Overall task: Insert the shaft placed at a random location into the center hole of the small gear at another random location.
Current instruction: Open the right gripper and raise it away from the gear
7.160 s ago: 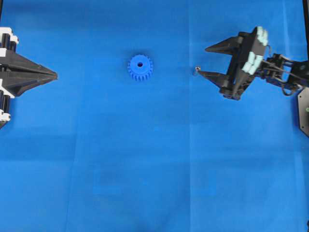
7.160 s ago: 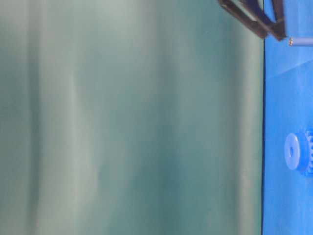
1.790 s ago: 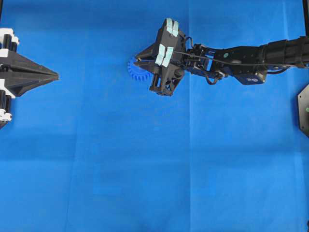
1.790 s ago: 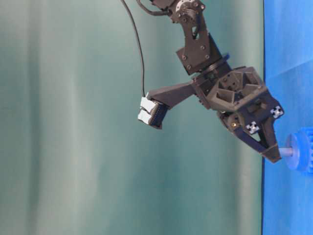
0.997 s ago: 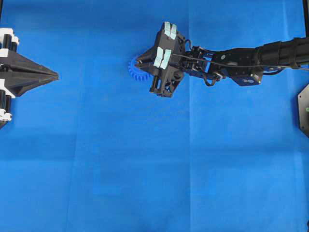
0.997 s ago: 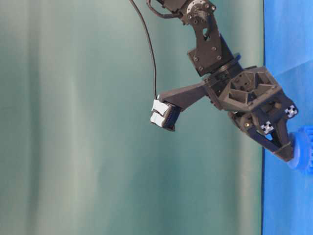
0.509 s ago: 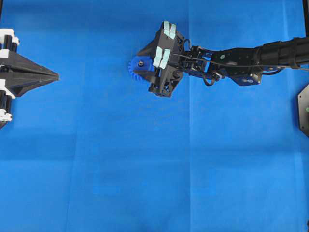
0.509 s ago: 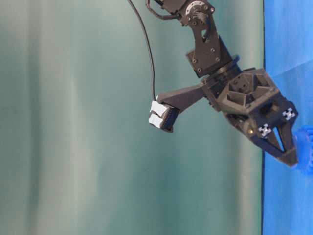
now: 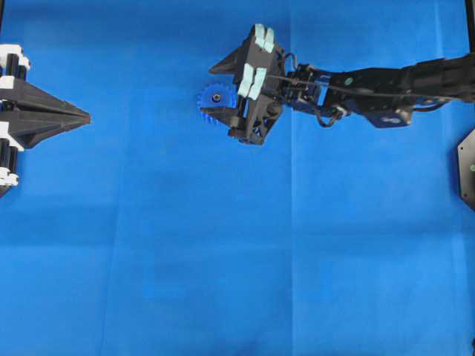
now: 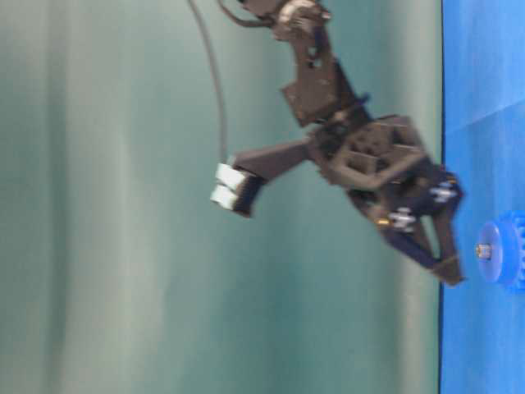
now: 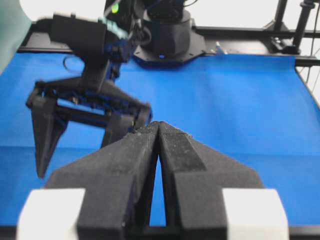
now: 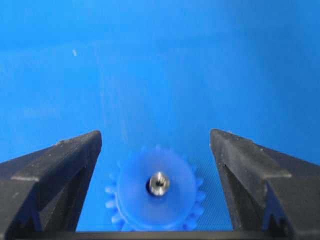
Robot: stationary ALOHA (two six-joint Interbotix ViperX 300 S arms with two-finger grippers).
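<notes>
Your left claw (image 9: 83, 116) sat at the left edge of the blue worktop (image 9: 223, 259), fingers pressed together, gripping nothing, well apart from the rest. Farther out, your small gear (image 9: 214, 101) lay flat on the worktop, with the shaft (image 12: 159, 183) standing upright in its center hole, silvery tip poking above the hub. Your right claw (image 9: 221, 90) hung just above the gear, fingers spread wide to either side of it, clear of both shaft and gear in the table-level view.
</notes>
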